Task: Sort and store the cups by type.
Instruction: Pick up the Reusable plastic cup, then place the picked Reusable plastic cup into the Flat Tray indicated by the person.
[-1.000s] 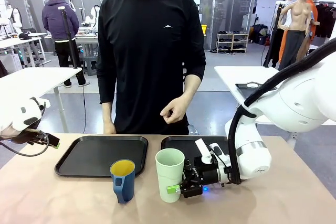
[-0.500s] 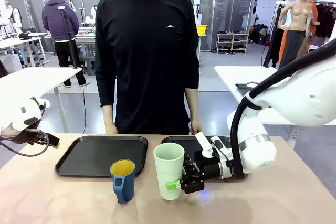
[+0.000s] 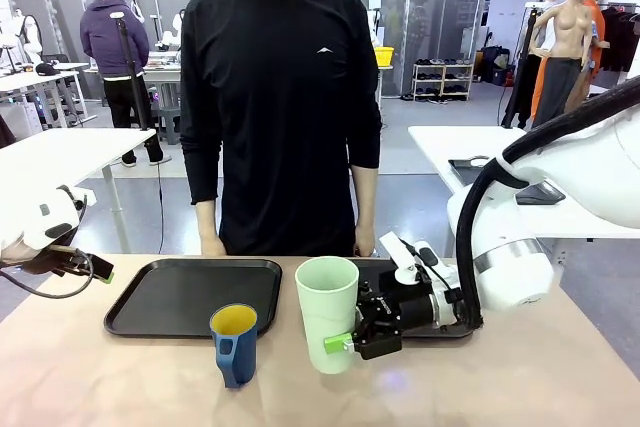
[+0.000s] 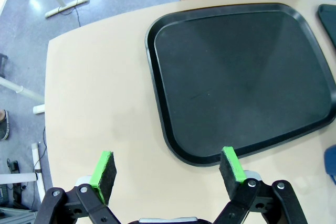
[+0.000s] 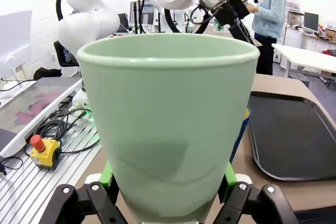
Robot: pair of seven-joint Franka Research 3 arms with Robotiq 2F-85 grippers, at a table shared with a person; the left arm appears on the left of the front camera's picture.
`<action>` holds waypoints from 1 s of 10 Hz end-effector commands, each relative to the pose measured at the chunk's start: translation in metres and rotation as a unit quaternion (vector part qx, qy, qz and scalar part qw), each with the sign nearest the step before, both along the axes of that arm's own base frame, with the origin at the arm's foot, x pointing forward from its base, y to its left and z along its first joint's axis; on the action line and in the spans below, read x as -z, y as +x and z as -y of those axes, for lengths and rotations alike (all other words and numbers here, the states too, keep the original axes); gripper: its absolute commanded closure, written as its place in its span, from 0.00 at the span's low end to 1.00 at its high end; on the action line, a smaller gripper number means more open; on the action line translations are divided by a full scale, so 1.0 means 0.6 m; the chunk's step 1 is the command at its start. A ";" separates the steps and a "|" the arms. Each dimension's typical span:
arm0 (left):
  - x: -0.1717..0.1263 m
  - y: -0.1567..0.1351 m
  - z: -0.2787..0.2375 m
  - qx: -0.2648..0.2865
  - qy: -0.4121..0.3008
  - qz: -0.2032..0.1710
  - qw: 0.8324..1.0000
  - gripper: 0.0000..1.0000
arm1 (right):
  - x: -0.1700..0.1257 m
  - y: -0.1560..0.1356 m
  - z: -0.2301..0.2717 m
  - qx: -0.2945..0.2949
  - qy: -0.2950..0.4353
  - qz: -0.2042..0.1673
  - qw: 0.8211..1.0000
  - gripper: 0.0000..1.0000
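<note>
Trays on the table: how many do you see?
2. The left tray lies behind the blue mug; the right tray is partly hidden behind the green tumbler.

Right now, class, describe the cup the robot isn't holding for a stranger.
On the tan table, find the left black tray. By its near right corner stands a dark blue mug. Unlike the tall mint-green tumbler beside it, it has a handle and yellow inside.

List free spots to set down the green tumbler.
Left tray is wholly bare, bordered by blue mug at its front edge. Bare tabletop front-left of the mug, and front-right. Crowded: middle, right gripper holding tumbler, its arm across the right tray.
</note>
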State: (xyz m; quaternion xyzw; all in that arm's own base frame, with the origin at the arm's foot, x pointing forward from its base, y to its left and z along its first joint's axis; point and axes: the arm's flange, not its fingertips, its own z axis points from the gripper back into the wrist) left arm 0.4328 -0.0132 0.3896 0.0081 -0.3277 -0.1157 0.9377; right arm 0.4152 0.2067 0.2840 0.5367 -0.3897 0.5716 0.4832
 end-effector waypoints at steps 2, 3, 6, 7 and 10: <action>-0.001 0.000 0.000 -0.001 0.002 0.001 1.000 0.00 | -0.005 -0.002 -0.007 0.002 0.008 -0.001 1.000 0.49; -0.001 0.000 0.000 -0.001 0.002 0.001 1.000 0.00 | -0.005 -0.002 -0.007 0.002 0.008 -0.001 1.000 0.49; -0.001 0.000 0.000 -0.001 0.002 0.001 1.000 0.00 | -0.005 -0.002 -0.007 0.002 0.008 -0.001 1.000 0.49; -0.001 0.000 0.000 -0.001 0.002 0.001 1.000 0.00 | -0.005 -0.002 -0.007 0.002 0.008 -0.001 1.000 0.49; -0.001 0.000 0.000 -0.001 0.002 0.001 1.000 0.00 | -0.005 -0.002 -0.007 0.002 0.008 -0.001 1.000 0.49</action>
